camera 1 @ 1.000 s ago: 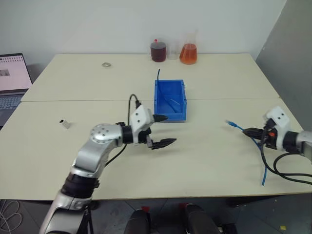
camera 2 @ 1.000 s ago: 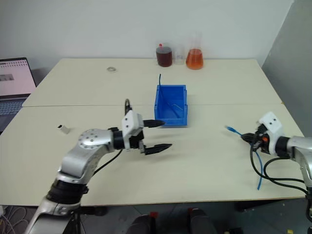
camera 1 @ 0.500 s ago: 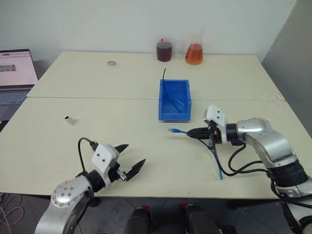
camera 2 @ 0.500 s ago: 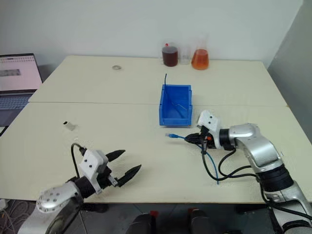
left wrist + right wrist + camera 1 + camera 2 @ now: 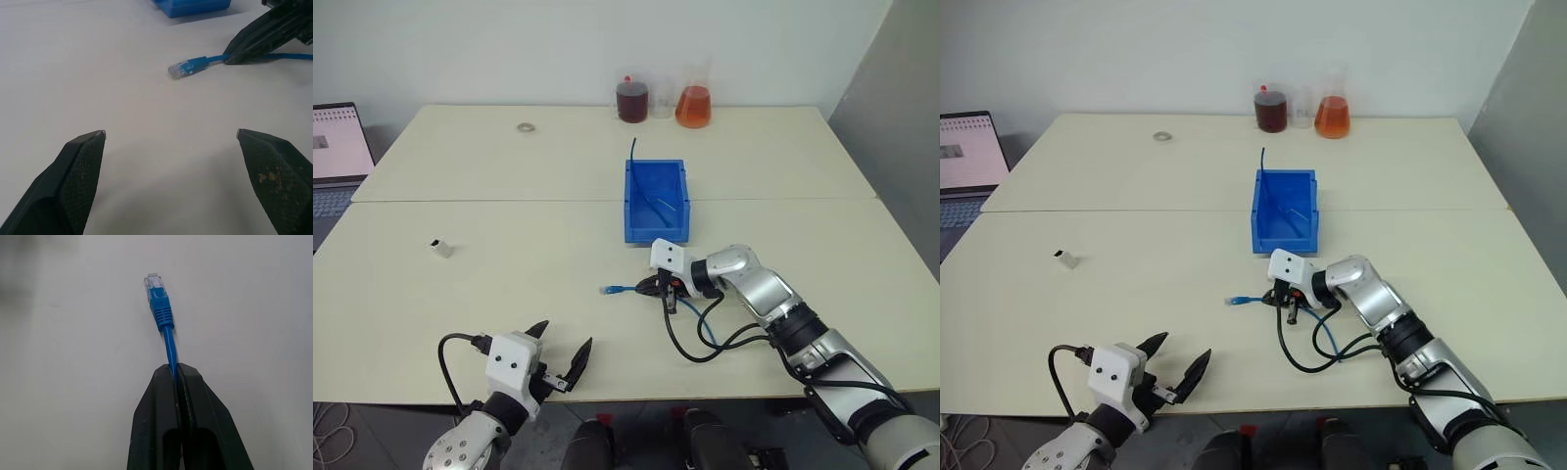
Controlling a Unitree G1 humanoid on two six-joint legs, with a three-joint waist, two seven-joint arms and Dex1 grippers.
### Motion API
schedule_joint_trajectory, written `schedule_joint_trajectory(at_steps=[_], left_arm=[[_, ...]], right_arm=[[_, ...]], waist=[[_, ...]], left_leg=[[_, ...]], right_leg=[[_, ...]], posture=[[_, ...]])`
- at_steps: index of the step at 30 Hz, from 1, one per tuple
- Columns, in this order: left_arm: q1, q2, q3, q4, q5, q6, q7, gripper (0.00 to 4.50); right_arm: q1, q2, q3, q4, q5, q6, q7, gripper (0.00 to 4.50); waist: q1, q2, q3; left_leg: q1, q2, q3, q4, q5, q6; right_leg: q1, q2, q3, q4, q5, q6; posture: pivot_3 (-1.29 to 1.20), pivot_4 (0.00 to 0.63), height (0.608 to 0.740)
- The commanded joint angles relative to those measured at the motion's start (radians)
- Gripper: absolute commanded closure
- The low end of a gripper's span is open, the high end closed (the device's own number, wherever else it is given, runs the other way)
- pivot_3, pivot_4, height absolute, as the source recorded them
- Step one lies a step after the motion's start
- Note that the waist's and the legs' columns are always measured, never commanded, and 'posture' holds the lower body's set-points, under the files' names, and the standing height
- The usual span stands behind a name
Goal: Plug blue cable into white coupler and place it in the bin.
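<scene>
Blue cable (image 5: pixel 619 290), pinched just behind its plug by the closed right gripper (image 5: pixel 658 287), has been carried from the table's right edge to the middle, in front of the bin (image 5: pixel 655 199). The left gripper (image 5: pixel 562 354), jaws wide and empty, has been drawn back to the near edge. The coupler (image 5: pixel 439 248) lies untouched well to the left, so mating is judged still ahead.

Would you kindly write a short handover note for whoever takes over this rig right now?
Right pincer: shut on the blue cable just behind its plug, which points toward the robot's left, low over the table.
Left pincer: open, holding nothing, at the near table edge.
White coupler: lying alone on the table's left side, untouched.
Bin: mid-table, just beyond the right pincer; a thin darker cable sticks out of it.
Done: cable grasped.
Left: pick up the coupler, plug the cable in, place the pair in the bin.
</scene>
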Motion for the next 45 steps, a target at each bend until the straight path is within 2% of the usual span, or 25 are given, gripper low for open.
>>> schedule_joint_trajectory(at_steps=[1, 2, 12, 15, 22, 26, 30, 35, 40, 45], left_arm=[[-0.022, -0.013, -0.008, -0.014, 0.013, -0.023, 0.031, 0.00], [-0.021, -0.012, -0.011, -0.016, 0.015, -0.025, 0.035, 0.00], [-0.047, 0.021, -0.005, -0.014, -0.014, 0.000, 0.021, 0.00], [-0.085, 0.079, 0.027, 0.004, -0.046, 0.013, -0.033, 0.00], [-0.252, 0.341, 0.099, 0.107, -0.178, 0.084, -0.300, 0.00], [-0.454, 0.481, 0.068, 0.275, -0.206, 0.059, -0.500, 0.00], [-0.681, 0.506, -0.020, 0.518, -0.163, -0.024, -0.648, 0.00], [-0.905, 0.461, -0.152, 0.796, -0.095, -0.152, -0.818, 0.00], [-1.035, 0.397, -0.238, 1.025, -0.025, -0.290, -0.926, 0.00], [-1.111, 0.338, -0.296, 1.154, 0.041, -0.367, -0.958, 0.00]], right_arm=[[-0.020, 0.015, 0.015, 0.061, -0.040, -0.048, 0.025, 4.48], [-0.018, 0.015, 0.015, 0.062, -0.044, -0.051, 0.031, 4.48], [0.003, 0.009, -0.033, -0.045, 0.012, 0.072, 0.104, 2.36], [0.024, -0.026, -0.063, -0.140, 0.051, 0.156, 0.128, 1.67], [0.117, -0.183, -0.195, -0.447, 0.165, 0.379, 0.124, 0.05], [0.184, -0.284, -0.308, -0.618, 0.264, 0.505, 0.123, 0.05], [0.224, -0.336, -0.409, -0.731, 0.384, 0.607, 0.119, 0.05], [0.273, -0.394, -0.510, -0.870, 0.508, 0.702, 0.092, 0.05], [0.284, -0.400, -0.562, -0.937, 0.586, 0.773, 0.008, 0.05], [0.309, -0.404, -0.589, -0.955, 0.612, 0.794, -0.073, 0.05]], waist=[[-0.005, 0.001, -0.001], [-0.007, 0.002, -0.001], [-0.006, 0.002, -0.001], [0.000, 0.002, -0.001], [0.018, 0.002, -0.001], [0.024, 0.001, 0.000], [0.027, 0.001, 0.000], [0.028, 0.001, 0.000], [0.025, 0.000, 0.000], [0.027, 0.000, 0.000]], left_leg=[[0.001, 0.000, 0.000, 0.000, 0.000, 0.000], [0.001, 0.000, 0.000, 0.000, 0.000, 0.000], [0.000, 0.000, 0.000, 0.000, 0.000, 0.000], [0.000, 0.000, -0.003, 0.000, 0.000, 0.000], [-0.001, 0.000, -0.007, 0.001, 0.000, 0.000], [-0.001, 0.001, -0.006, 0.001, 0.000, 0.000], [0.000, 0.001, -0.005, 0.001, 0.000, 0.000], [-0.001, 0.001, -0.005, 0.001, 0.000, 0.000], [-0.002, 0.000, -0.006, 0.000, 0.000, 0.000], [-0.002, 0.000, -0.006, 0.001, 0.000, 0.000]], right_leg=[[0.000, 0.001, 0.000, 0.000, 0.000, 0.000], [0.000, 0.001, 0.000, 0.000, 0.000, 0.000], [0.000, 0.001, 0.000, 0.000, 0.000, 0.000], [0.000, 0.001, -0.002, 0.001, -0.001, -0.001], [0.001, 0.002, -0.006, 0.003, -0.002, -0.003], [0.000, 0.002, -0.006, 0.003, -0.002, -0.003], [0.001, 0.003, -0.005, 0.003, -0.002, -0.004], [0.001, 0.003, -0.006, 0.002, -0.002, -0.004], [0.000, 0.003, -0.006, 0.002, -0.002, -0.004], [0.000, 0.003, -0.006, 0.003, -0.002, -0.004]], posture=[[0.00, 0.150, 0.740], [0.00, 0.150, 0.740], [0.00, 0.150, 0.740], [0.00, 0.150, 0.740], [0.00, 0.150, 0.740], [0.00, 0.150, 0.740], [0.00, 0.150, 0.740], [0.00, 0.150, 0.740], [0.00, 0.150, 0.740], [0.00, 0.150, 0.740]])
